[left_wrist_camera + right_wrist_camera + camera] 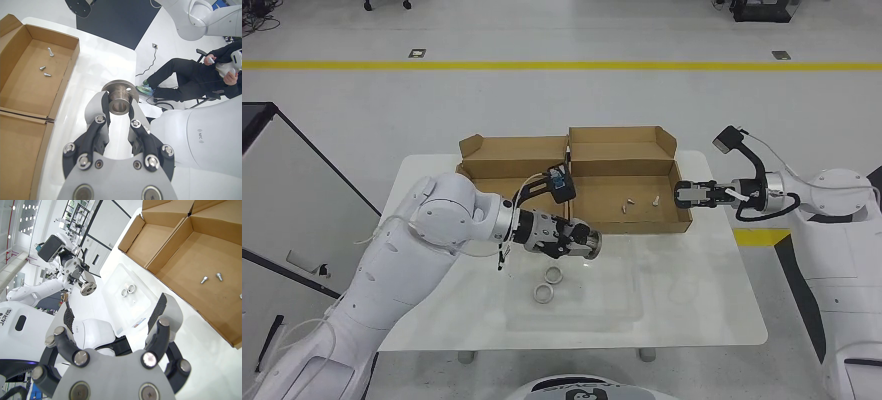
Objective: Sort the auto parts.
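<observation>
My left gripper (118, 103) is shut on a flanged metal bushing (118, 98), held above the table with its flange pointing away from the wrist. In the top view the left gripper (580, 243) and the bushing (589, 246) hang over the far side of a clear tray (627, 300), just in front of the cardboard boxes. Two metal rings (548, 284) lie in the tray. My right gripper (114, 303) is open with nothing between its fingers; it sits at the right box's right wall (683, 195). Bolts (204, 279) lie in the right box (637, 190).
A second cardboard box (504, 168) stands to the left of the right box, flaps up. The white table (702, 290) has free room at the front right. The rings (127, 290) and the tray (121, 330) lie between the two arms.
</observation>
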{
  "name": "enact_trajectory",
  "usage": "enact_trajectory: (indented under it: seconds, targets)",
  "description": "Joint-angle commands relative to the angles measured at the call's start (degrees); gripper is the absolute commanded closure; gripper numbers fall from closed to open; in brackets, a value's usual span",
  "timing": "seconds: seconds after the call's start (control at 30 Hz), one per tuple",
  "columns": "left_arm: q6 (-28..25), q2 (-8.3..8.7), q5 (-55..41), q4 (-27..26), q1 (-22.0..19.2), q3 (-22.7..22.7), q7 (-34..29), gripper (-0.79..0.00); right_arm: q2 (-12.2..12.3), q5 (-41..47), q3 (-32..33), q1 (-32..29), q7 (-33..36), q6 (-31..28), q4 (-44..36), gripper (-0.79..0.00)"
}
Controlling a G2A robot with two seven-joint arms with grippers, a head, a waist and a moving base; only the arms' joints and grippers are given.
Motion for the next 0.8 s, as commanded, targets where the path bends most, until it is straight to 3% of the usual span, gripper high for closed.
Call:
enact_trajectory:
  seconds: [0.0, 0.07, 0.17, 0.53, 0.77]
  targets:
    - [0.0, 0.00, 0.0, 0.0, 0.0, 0.0, 0.0, 0.000, 0.0, 0.0, 0.0, 0.0, 0.0, 0.0, 0.0, -0.785]
    - [0.1, -0.02, -0.3, 0.0, 0.2, 0.0, 0.5, 0.000, 0.0, 0.0, 0.0, 0.0, 0.0, 0.0, 0.0, -0.785]
    - [-1.1, -0.12, -5.6, 0.2, 1.9, -0.8, 6.1, 0.000, 0.0, 0.0, 0.0, 0.0, 0.0, 0.0, 0.0, -0.785]
    - [-15.7, 0.46, -25.4, 2.2, 4.4, -5.4, 11.8, 0.000, 0.0, 0.0, 0.0, 0.0, 0.0, 0.0, 0.0, -0.785]
    - [-23.1, 0.61, -33.9, 3.0, 4.3, -4.7, 18.5, 0.000, 0.0, 0.0, 0.0, 0.0, 0.0, 0.0, 0.0, -0.785]
